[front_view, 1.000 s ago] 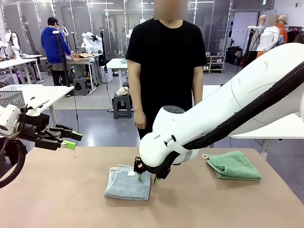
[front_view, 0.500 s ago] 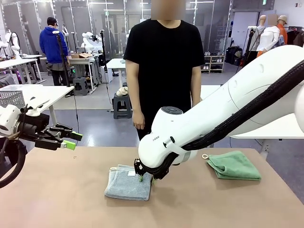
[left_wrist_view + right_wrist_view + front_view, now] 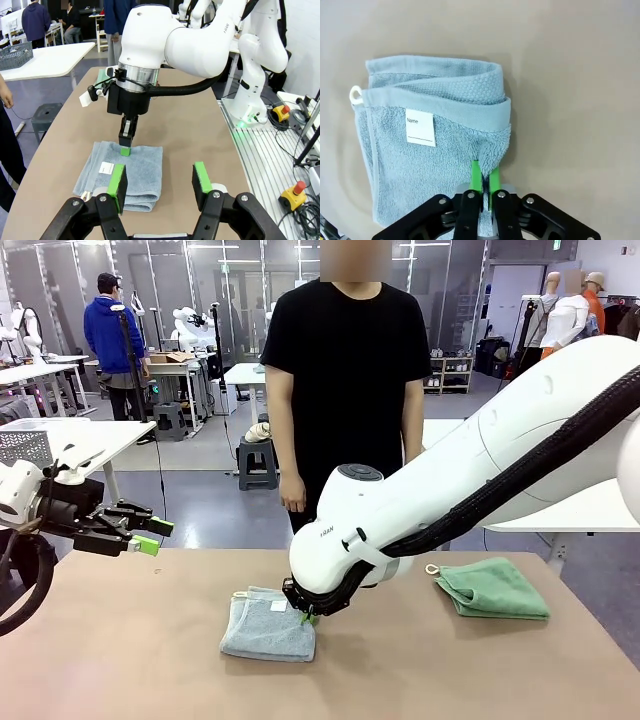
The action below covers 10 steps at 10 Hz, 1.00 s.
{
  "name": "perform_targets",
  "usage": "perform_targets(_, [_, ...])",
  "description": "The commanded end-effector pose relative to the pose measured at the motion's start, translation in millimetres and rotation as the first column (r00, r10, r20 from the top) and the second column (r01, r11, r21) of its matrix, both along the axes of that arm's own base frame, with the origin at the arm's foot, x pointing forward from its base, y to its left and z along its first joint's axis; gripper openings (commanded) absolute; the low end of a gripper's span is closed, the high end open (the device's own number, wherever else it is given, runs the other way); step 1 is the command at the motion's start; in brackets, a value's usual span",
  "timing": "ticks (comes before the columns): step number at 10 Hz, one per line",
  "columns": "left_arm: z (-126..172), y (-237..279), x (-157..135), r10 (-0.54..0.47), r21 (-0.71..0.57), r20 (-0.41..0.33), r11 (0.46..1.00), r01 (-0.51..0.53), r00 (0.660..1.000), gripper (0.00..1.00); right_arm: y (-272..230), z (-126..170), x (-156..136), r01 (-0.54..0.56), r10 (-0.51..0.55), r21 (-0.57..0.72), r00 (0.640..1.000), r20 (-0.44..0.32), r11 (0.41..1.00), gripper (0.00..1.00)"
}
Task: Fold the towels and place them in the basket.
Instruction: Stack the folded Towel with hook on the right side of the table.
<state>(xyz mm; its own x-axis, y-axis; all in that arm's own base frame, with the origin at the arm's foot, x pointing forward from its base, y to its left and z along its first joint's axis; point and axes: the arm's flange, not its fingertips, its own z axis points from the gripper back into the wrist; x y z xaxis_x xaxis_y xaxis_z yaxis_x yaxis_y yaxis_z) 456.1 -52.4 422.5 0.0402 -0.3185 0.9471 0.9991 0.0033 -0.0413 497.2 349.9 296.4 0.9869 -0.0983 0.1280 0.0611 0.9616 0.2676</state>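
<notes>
Since a second ago the right pincer (image 3: 309, 617) has been brought together at the right edge of the blue-grey towel (image 3: 268, 628), where its green pads were apart before. In the right wrist view the pads are seen clamped on a pinched-up tuft of the towel's upper layer at that edge. The towel lies folded on the brown desk (image 3: 140, 660), a white name label (image 3: 420, 134) on its top and a small white loop (image 3: 355, 95) at one corner. The left pincer (image 3: 146, 536) is held above the desk's left end, well apart from the towel, with its pads (image 3: 118, 181) spread and nothing between them. The green towel (image 3: 492, 588) lies folded on the desk's right side, a small loop (image 3: 432, 569) at its far-left corner. A person in a black shirt (image 3: 345, 370) is stood at the far edge of the desk, arms hanging.
</notes>
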Motion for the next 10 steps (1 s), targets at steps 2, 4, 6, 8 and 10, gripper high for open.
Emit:
perform_targets(2, [2,0,0,0.004,-0.012,0.003,1.0,-0.004,1.0,0.67,11,-2,2,0.011,-0.011,-0.045,1.0,-0.003,0.999,0.0])
perform_targets(4, [2,0,0,0.004,-0.012,0.003,1.0,-0.004,1.0,0.67,0,0,0,-0.003,0.003,-0.003,1.0,0.0,1.0,0.0])
perform_targets(6, [2,0,0,0.004,-0.012,0.003,1.0,-0.004,1.0,0.67,0,0,0,-0.003,0.003,-0.003,1.0,0.0,1.0,0.0])
perform_targets(8, [2,0,0,0.004,-0.012,0.003,1.0,-0.004,1.0,0.67,0,0,0,-0.006,0.006,-0.005,1.0,0.001,1.0,0.05])
perform_targets(10, [2,0,0,0.004,-0.012,0.003,1.0,-0.004,1.0,0.67,-17,29,-13,-0.069,0.071,-0.054,0.997,0.042,0.996,0.04])
